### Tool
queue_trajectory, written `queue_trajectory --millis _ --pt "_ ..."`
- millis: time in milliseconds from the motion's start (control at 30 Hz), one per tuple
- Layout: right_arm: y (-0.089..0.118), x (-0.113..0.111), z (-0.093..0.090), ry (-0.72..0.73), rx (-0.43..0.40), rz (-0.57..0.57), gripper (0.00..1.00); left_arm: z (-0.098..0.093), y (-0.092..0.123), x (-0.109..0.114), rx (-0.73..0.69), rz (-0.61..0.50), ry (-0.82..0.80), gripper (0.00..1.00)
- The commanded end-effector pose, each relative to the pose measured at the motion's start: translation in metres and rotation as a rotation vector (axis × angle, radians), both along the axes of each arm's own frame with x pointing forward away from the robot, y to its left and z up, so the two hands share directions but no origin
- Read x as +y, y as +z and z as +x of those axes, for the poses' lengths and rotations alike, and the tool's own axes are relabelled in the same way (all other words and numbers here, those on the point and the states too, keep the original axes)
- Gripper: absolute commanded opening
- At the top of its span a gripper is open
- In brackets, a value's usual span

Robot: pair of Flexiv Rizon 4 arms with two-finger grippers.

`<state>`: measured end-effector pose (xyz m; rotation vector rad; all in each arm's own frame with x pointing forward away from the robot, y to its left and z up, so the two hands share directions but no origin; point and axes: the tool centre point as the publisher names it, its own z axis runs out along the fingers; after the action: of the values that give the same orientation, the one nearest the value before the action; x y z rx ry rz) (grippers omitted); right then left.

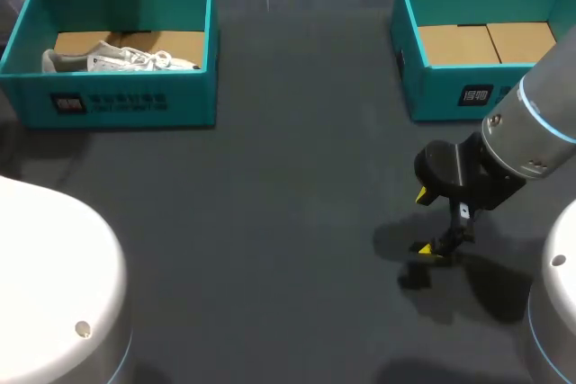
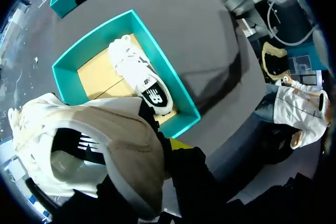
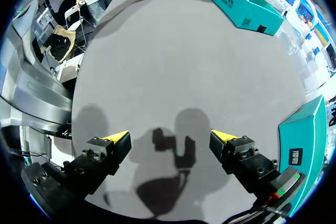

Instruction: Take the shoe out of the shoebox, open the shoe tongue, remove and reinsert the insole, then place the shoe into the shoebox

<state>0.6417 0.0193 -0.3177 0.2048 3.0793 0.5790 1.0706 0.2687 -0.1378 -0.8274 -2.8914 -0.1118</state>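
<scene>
Right gripper (image 1: 423,222), by the head camera: low over the dark table (image 1: 270,249), fingers spread wide, holding nothing, well apart from the left shoebox (image 1: 117,105) and the right shoebox (image 1: 441,87).

By the left wrist camera: left gripper (image 2: 170,150) clamped on the lifted shoe (image 2: 89,145), above the left shoebox, with a second shoe (image 2: 142,80) lying inside along one wall; only one yellow tip in sight.

By the right wrist camera: bare tabletop between the parted fingers.

Risk: dropping the lifted shoe onto its twin through a shallow, half-hidden hold, or snagging laces on the box wall. No obstacle on the open table; a far reach for the right gripper, though.
</scene>
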Motion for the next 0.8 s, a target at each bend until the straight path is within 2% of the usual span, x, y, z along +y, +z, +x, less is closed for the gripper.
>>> queue_trajectory --millis 33,367,600,700,767,800 --pt "0.0 0.0 -0.002 -0.001 -0.003 -0.002 1.0 0.008 -0.001 0.008 -0.01 0.014 -0.275 0.0" --pt "0.0 0.0 -0.002 -0.001 -0.003 -0.002 1.0 0.008 -0.001 0.008 -0.01 0.014 -0.275 0.0" --pt "0.0 0.0 -0.002 -0.001 -0.003 -0.002 1.0 0.037 -0.018 0.024 0.032 0.004 -0.612 0.0" --pt "0.0 0.0 -0.002 -0.001 -0.003 -0.002 1.0 0.051 -0.023 0.034 -0.007 0.037 -0.766 0.0" --pt "0.0 0.0 -0.002 -0.001 -0.003 -0.002 1.0 0.065 -0.026 0.039 -0.005 0.06 -0.789 0.0" --pt "0.0 0.0 -0.002 -0.001 -0.003 -0.002 1.0 0.065 -0.026 0.039 -0.005 0.06 -0.789 0.0"
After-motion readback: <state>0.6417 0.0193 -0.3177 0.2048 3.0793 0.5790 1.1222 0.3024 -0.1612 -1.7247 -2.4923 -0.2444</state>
